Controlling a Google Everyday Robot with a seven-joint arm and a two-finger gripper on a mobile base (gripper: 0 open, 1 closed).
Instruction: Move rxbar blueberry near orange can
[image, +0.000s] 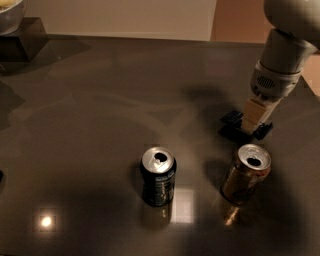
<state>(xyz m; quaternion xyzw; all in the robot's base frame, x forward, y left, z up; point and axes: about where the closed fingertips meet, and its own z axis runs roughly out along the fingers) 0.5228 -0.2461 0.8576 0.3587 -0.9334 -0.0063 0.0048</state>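
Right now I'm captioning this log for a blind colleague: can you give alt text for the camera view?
The gripper is low over the dark table at right, at a dark flat item, likely the rxbar, just behind the upright orange can. A dark can stands upright to that can's left.
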